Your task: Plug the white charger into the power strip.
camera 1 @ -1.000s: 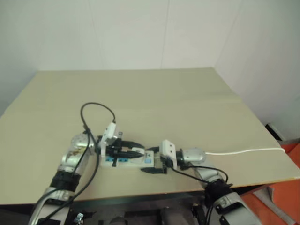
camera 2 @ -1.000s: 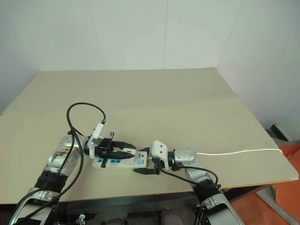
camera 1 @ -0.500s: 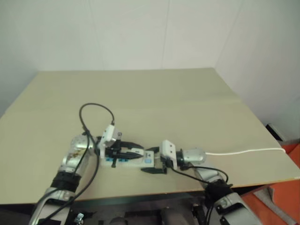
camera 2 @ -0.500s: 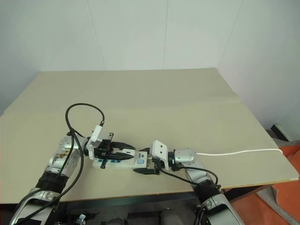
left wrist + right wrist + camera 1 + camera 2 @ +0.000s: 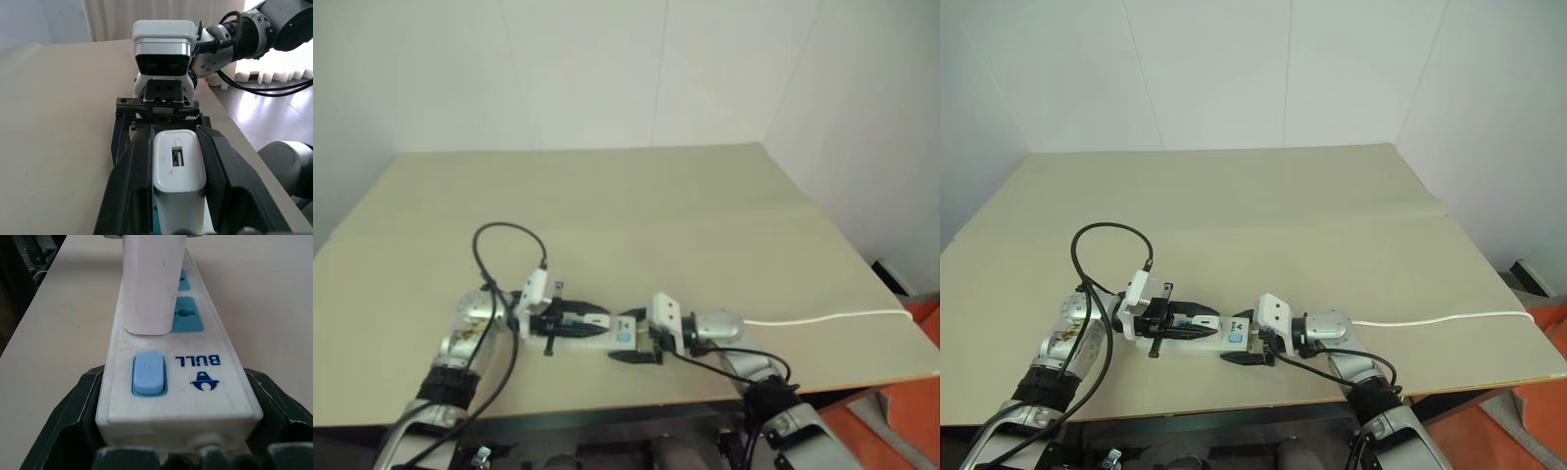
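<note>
**Charger lowered onto the strip**

The table (image 5: 1263,211) is bare apart from the job at its near edge, where both arms meet over the strip (image 5: 1197,340). Set against a second ago, the left arm has sunk: its wrist box sat higher and tilted up then, and now it lies lower and flatter, with the black fingers stretched nearly level along the top of the strip. The right arm has not shifted in that time.

The right gripper (image 5: 178,431) has its two fingers either side of the switch end of the strip, pressed to its flanks, so it is holding the strip steady; the cord (image 5: 1440,319) trails off from behind that arm toward the table's right edge.

The left gripper (image 5: 176,169) is pinching the charger (image 5: 179,169) between its fingers, squeezed tight on the two sides. In the right wrist view the charger (image 5: 150,281) stands upright on the strip, just past the blue switch (image 5: 148,373), covering the nearest socket, with a blue socket (image 5: 187,318) uncovered beside it.

My read is that the drop has brought the charger down onto the socket nearest the switch. Whether its pins are fully home I cannot tell; its lower edge looks close to the strip's face, though a last push down may be needed before letting go.
</note>
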Robot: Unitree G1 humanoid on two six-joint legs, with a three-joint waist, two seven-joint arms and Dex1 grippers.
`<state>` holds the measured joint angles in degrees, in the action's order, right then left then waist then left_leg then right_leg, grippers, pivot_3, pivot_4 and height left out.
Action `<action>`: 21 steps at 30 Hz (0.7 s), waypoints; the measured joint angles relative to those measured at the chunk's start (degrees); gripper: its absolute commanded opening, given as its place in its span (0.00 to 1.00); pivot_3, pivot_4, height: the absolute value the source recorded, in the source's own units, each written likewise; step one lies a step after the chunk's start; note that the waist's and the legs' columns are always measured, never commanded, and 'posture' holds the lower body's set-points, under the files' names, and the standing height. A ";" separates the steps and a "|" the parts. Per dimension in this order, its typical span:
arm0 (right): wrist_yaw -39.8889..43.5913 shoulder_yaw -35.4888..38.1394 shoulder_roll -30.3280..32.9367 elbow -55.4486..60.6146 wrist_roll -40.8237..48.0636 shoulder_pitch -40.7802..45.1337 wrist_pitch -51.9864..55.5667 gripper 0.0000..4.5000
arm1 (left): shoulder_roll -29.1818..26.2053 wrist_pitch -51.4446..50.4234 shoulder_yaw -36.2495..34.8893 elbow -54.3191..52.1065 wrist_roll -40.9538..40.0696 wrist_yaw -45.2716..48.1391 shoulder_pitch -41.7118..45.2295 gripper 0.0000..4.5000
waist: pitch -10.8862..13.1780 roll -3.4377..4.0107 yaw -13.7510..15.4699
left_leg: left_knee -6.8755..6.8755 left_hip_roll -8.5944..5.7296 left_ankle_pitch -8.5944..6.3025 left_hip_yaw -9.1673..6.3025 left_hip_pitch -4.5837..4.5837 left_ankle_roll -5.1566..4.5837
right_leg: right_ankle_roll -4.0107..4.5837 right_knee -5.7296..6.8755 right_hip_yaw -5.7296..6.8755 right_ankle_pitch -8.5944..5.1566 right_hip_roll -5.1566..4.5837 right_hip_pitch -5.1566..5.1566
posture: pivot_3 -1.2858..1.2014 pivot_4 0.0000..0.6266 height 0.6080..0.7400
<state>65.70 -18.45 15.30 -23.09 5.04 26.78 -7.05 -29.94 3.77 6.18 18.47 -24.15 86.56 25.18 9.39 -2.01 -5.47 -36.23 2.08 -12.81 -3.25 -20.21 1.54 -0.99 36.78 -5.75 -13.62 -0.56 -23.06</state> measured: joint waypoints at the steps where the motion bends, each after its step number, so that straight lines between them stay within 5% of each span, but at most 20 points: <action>1: -0.01 -0.01 0.00 -0.01 0.00 0.09 0.00 0.76 | 0.00 0.02 0.00 0.00 0.00 -0.04 0.02 0.23 | -0.01 0.01 0.00 | 0.00 0.00 0.00 0.00 0.00 0.00 | 0.02 0.00 0.00 -0.01 0.00 0.00 | 0.52 0.24 1.00; 21: -0.30 -0.52 0.17 0.02 0.17 0.17 0.13 0.76 | -0.92 3.75 1.83 0.55 0.01 0.66 0.33 0.23 | -0.08 0.12 -0.06 | 0.10 0.00 0.00 0.01 0.01 0.00 | 0.11 -0.02 -0.01 -0.08 0.00 -0.01 | 0.52 0.24 1.00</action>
<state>65.40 -18.97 15.47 -23.08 5.22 26.94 -6.92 -30.87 7.52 8.01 19.02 -24.14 87.22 25.51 9.30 -1.89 -5.54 -36.13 2.08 -12.81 -3.24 -20.20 1.54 -0.88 36.76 -5.76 -13.70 -0.56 -23.07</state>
